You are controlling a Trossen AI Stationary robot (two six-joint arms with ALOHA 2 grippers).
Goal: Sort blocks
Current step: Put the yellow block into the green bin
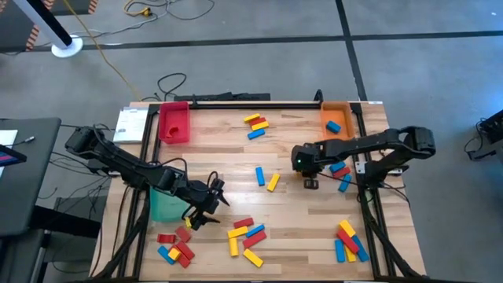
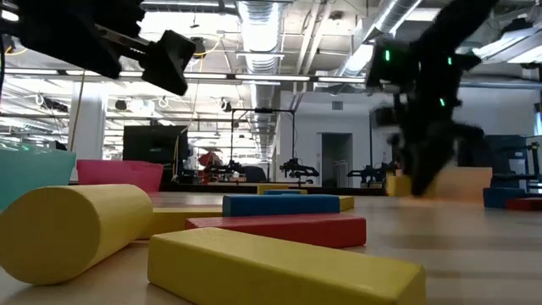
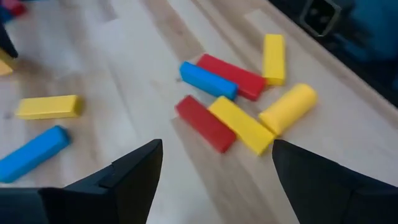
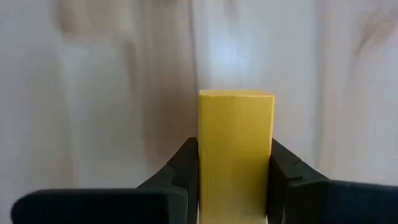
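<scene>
Small red, yellow and blue blocks lie in loose groups on the wooden table [image 1: 291,216]. My right gripper [image 1: 310,182] hangs right of centre, pointing steeply down, shut on a yellow block [image 4: 236,124]. My left gripper [image 1: 208,206] stands open at the near left, above and short of a cluster of blocks [image 1: 245,234]. In the left wrist view that cluster holds a blue block [image 3: 208,79], a red block [image 3: 205,122], a yellow bar [image 3: 241,124] and a yellow cylinder [image 3: 287,109], all flat on the wood beyond the fingers. My right gripper pinches the yellow block's two long sides [image 4: 205,155] between its two fingers [image 4: 180,168]. The fingers come from above, pointing steeply down, and lie across the block. The block's far end [image 4: 236,96] reaches out past the fingertips. Whether it is clear of the table, I cannot tell.
A red tray [image 1: 174,122] stands at the far left and an orange tray [image 1: 336,118] holding a blue block at the far right. A teal tray [image 1: 163,204] sits under my left arm. More blocks lie at the far middle [image 1: 255,124], near right [image 1: 348,240] and near left [image 1: 174,248].
</scene>
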